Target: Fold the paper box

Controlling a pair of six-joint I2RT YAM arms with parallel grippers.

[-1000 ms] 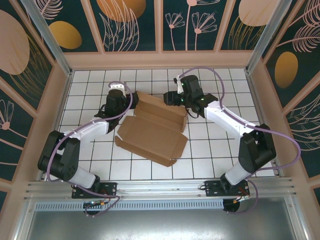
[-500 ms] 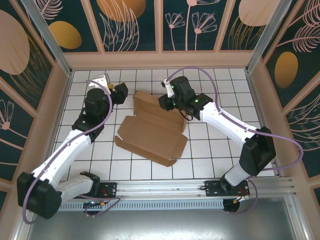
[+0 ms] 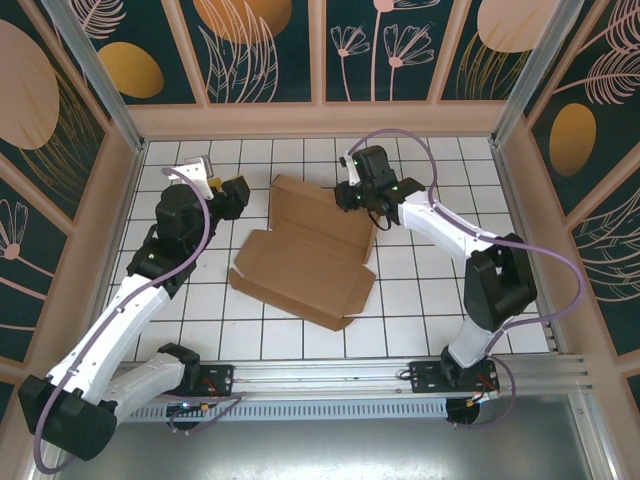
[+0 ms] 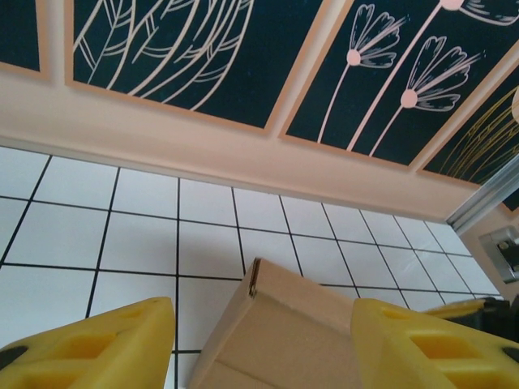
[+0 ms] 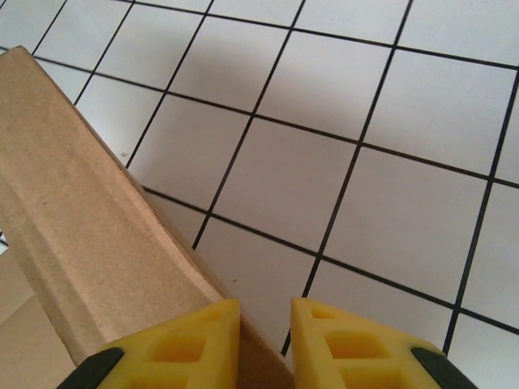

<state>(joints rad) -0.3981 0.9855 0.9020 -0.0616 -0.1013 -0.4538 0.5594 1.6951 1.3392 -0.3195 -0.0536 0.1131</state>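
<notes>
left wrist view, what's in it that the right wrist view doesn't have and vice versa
Left wrist: the flower-painted back wall and the left gripper, fingers wide apart either side of a corner of the paper box. Right wrist: the right gripper, fingers close together at the box's folded wall. Both: the paper box on the white tiled floor.

Paper box (image 5: 89,227) is cut off below; whether the right end effector (image 5: 265,312) grips it seems unclear.
</notes>
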